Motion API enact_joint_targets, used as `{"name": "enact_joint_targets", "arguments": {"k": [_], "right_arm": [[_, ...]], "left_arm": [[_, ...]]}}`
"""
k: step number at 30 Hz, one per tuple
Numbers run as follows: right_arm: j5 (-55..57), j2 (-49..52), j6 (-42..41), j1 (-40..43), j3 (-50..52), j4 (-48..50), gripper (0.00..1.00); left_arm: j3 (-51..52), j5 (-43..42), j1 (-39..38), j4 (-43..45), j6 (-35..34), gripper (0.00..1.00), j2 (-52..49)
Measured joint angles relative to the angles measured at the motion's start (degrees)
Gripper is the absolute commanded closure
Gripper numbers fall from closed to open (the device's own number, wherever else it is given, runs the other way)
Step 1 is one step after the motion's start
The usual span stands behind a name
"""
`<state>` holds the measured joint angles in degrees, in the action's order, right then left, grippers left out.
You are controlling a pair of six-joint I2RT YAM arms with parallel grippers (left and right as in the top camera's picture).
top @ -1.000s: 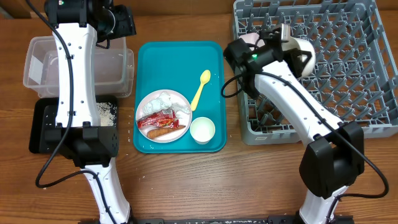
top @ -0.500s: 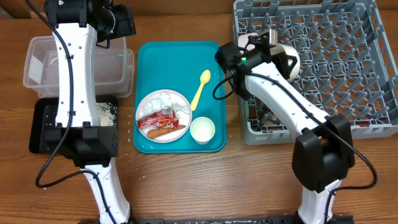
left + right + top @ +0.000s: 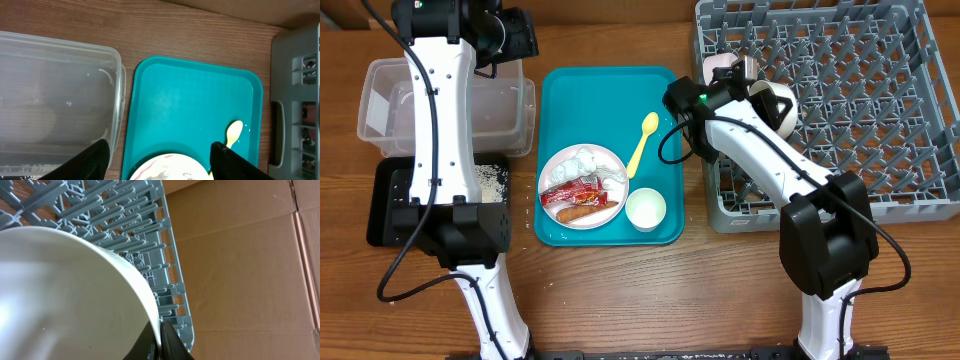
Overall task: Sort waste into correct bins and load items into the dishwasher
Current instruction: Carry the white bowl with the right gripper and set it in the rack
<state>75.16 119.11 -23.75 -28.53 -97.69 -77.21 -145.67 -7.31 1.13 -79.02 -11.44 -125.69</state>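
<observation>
Entry 1, upper left: left gripper (image 3: 157,161), jaws apart and empty, above clear tub (image 3: 50,90) and teal tray (image 3: 190,100); entry 2, right of centre: right gripper (image 3: 157,335), clamped on white bowl (image 3: 65,295) rim, directly over dish rack (image 3: 860,100) upper-left pegs, the nearer arm.

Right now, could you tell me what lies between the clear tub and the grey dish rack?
The teal tray, holding plate, spoon and cup, in the overhead view.

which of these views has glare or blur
Overhead: even light, tray sharp. Left wrist: pale glints on the clear tub. Right wrist: bowl so close it looks soft and featureless; rack behind is sharper.
</observation>
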Motion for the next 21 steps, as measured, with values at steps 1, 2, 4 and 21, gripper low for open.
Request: {"name": "enact_joint_targets", "arguments": {"k": [1,2,4,21], "right_arm": [[-0.2,0.0,0.0,0.0,0.0,-0.1,0.96],[-0.3,0.0,0.0,0.0,0.0,-0.3,0.96],[-1.0,0.0,0.0,0.0,0.0,-0.8,0.96],[-1.6,0.0,-0.2,-3.1,0.0,-2.0,0.96]], "left_arm": [[0.0,0.0,0.0,0.0,0.0,0.33,0.0],[0.0,0.0,0.0,0.0,0.0,0.32,0.0],[0.0,0.0,0.0,0.0,0.0,0.32,0.0],[0.0,0.0,0.0,0.2,0.0,0.3,0.0]]}}
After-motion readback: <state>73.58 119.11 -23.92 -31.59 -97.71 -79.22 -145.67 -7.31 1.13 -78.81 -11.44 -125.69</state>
